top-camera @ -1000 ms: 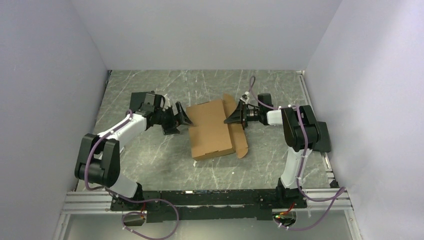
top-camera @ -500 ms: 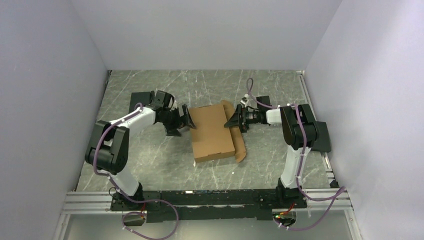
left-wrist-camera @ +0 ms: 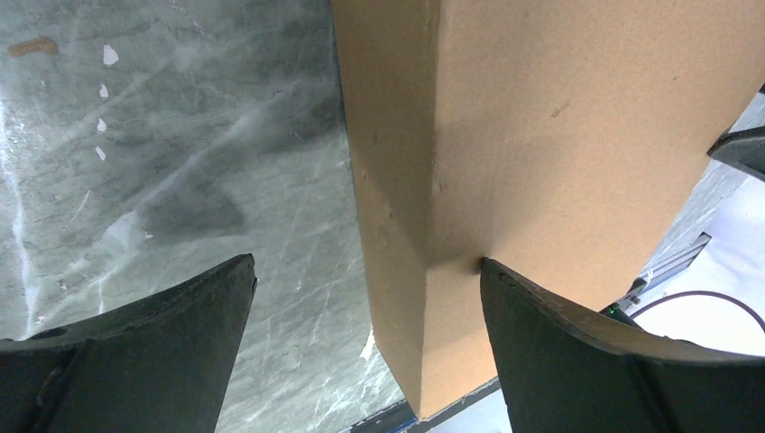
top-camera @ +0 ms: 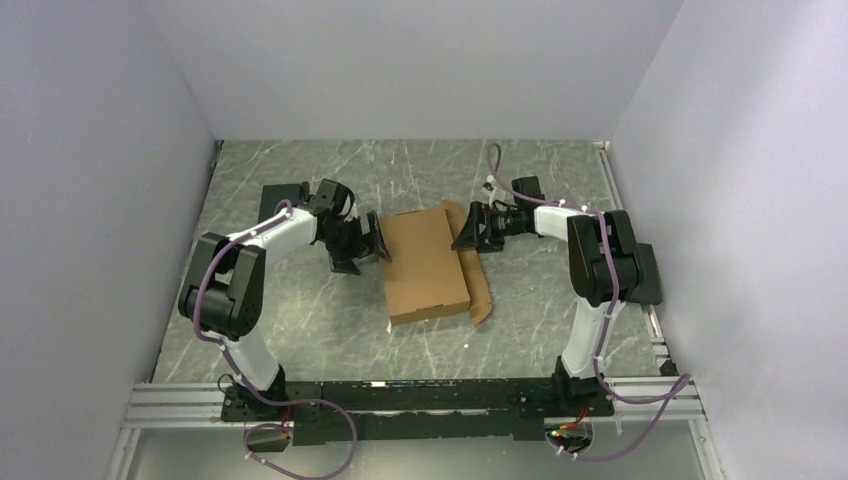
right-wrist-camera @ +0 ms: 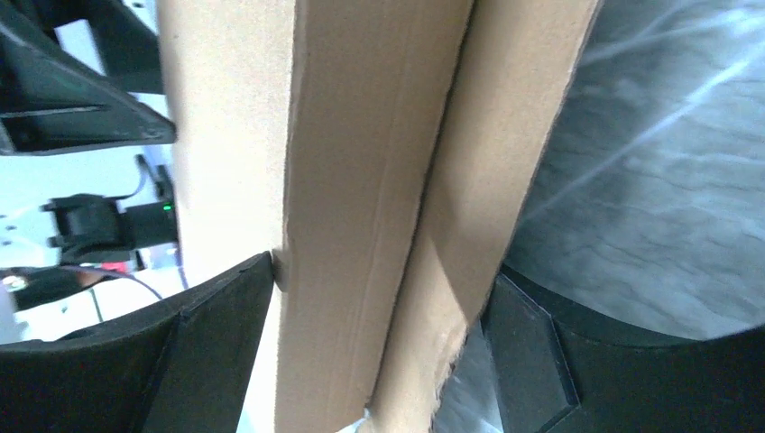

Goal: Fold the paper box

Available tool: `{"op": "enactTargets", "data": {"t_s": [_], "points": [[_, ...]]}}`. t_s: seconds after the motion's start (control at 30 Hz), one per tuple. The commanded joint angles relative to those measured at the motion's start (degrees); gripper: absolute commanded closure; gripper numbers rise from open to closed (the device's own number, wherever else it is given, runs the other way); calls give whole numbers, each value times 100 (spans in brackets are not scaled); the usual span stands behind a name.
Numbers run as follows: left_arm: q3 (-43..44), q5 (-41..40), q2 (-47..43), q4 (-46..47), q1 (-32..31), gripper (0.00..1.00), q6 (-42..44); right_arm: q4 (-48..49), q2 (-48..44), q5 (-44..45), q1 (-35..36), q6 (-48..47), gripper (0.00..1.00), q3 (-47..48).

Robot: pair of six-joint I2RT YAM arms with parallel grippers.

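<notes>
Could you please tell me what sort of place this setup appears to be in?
Probably a lab robot cell: plain pale walls enclose a marble-patterned table, the left arm and right arm are bolted to an aluminium rail, and the paper box lies between them.

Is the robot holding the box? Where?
Yes. The right gripper pinches the paper box by its folded right edge, between its jaws. The left gripper is open, one fingertip only touching the box's left side.

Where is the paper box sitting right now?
Top view: the paper box lies centrally on the table, left tool at its left edge, right tool around its raised right flap.
</notes>
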Motion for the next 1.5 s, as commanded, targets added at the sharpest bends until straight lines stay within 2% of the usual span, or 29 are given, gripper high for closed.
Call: {"op": "enactTargets", "data": {"t_s": [0.0, 0.13, 0.3, 0.37, 0.5, 0.63, 0.7, 0.77, 0.87, 0.97, 1.23, 1.47], "points": [[208, -296, -31, -135, -24, 2, 158, -587, -372, 915, -92, -915, 15, 258], [206, -390, -263, -83, -24, 1, 205, -845, -650, 1089, -182, -1442, 15, 402], [68, -425, -721, 136, -24, 1, 199, -924, -1223, 1410, -194, -1856, 20, 369], [-33, -429, -928, 240, -24, 0, 170, -935, -1380, 1378, -192, -2003, 28, 315], [-304, -369, -1308, 434, -23, 5, 110, -1122, -1515, 1037, -150, -2400, 47, 258], [-513, -325, -1493, 483, -18, 19, 119, -1372, -1520, 745, -73, -2703, 69, 287], [-567, -351, -1485, 420, -16, 33, 124, -1470, -1482, 774, 15, -2826, 77, 307], [-615, -394, -1435, 367, -16, 53, 125, -1576, -1417, 1004, 142, -2947, 82, 352], [-628, -560, -1336, 245, -16, 67, 161, -1732, -1220, 1242, 287, -3029, 88, 429], [-594, -660, -1177, 129, -16, 73, 208, -1901, -1015, 1292, 397, -3106, 90, 523], [-291, -305, -438, 339, -16, 74, 328, -2188, -799, 1431, 817, -3409, 91, 664], [510, -140, 500, 364, -16, 75, 502, -2206, -700, 1397, 994, -3390, 91, 698]]}}
